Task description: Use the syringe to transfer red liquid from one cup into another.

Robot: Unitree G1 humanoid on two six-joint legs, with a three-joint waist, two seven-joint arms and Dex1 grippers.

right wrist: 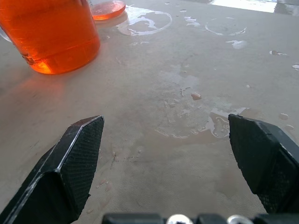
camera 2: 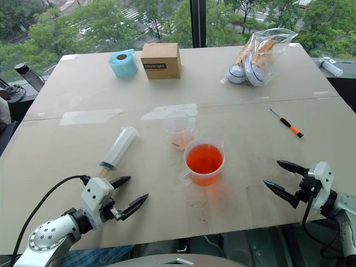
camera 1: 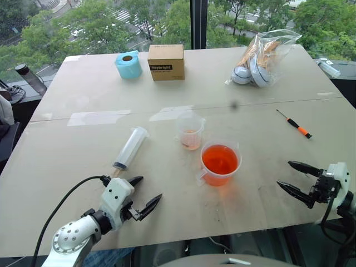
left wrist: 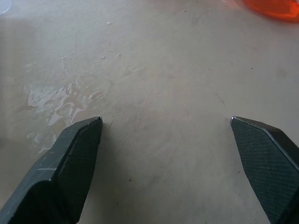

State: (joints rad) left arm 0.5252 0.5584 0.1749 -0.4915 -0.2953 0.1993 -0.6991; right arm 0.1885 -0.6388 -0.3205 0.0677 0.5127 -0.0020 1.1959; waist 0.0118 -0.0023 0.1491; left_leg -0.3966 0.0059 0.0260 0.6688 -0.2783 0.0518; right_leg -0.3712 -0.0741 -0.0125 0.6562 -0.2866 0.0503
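The clear syringe [camera 1: 129, 148] lies flat on the table, left of centre, its dark seal nearest me. The squat handled cup [camera 1: 219, 163] holds red liquid [camera 1: 219, 159] close to its rim. Just behind it to the left stands the smaller narrow cup [camera 1: 190, 131] with a little red liquid in the bottom. My left gripper [camera 1: 143, 194] hovers open, near the syringe's near end, fingers empty. On the right side, my right gripper [camera 1: 291, 177] is open too, empty, to the right of the handled cup [right wrist: 51, 32].
A small orange-handled screwdriver [camera 1: 295, 124] lies at the right. At the back stand a blue tape roll [camera 1: 129, 64], a cardboard box [camera 1: 166, 62] and a plastic bag [camera 1: 260, 58] with contents. Wet patches mark the table [right wrist: 187, 107] near the cups.
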